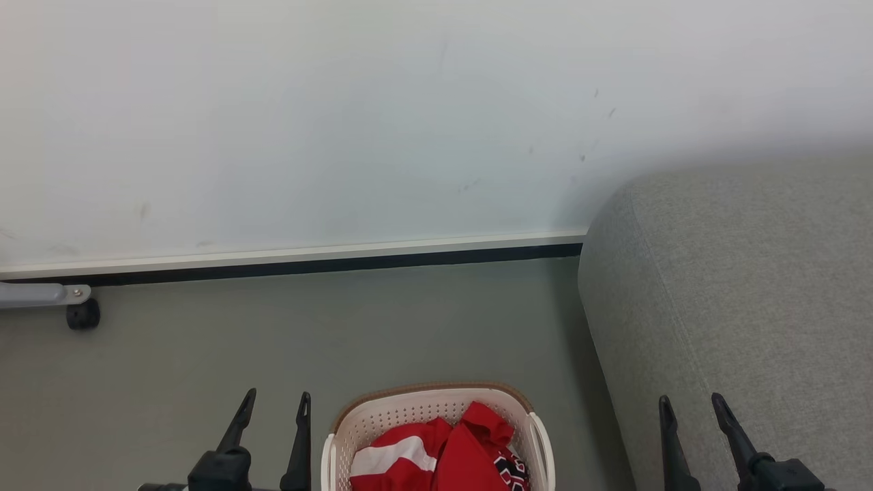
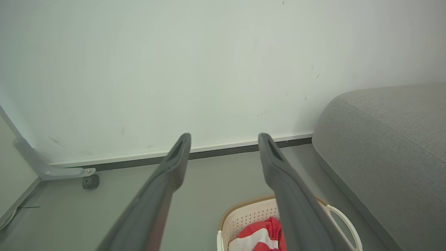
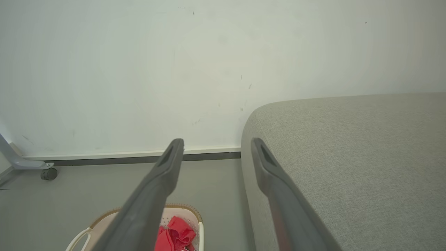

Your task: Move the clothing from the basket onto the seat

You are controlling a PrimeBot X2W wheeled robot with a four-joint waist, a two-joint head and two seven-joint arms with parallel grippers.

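Note:
The cream basket [image 1: 357, 417] with a brown rim stands on the floor at the bottom centre of the head view. Red clothing [image 1: 453, 453] with a white stripe lies bunched inside it; black numerals show at its right edge. The big grey seat [image 1: 743, 300] rises to the right of the basket. My left gripper [image 1: 275, 401] is open, left of the basket, with nothing between its fingers. My right gripper [image 1: 690, 402] is open in front of the seat's side. The left wrist view shows the basket [image 2: 244, 218], clothing [image 2: 258, 235] and seat [image 2: 390, 139]; the right wrist view shows the seat [image 3: 348, 146] and the clothing [image 3: 176, 235].
A white wall with a dark skirting strip [image 1: 293, 262] runs behind the grey floor [image 1: 341, 327]. A grey metal leg with a black caster [image 1: 82, 315] stands at the far left by the wall.

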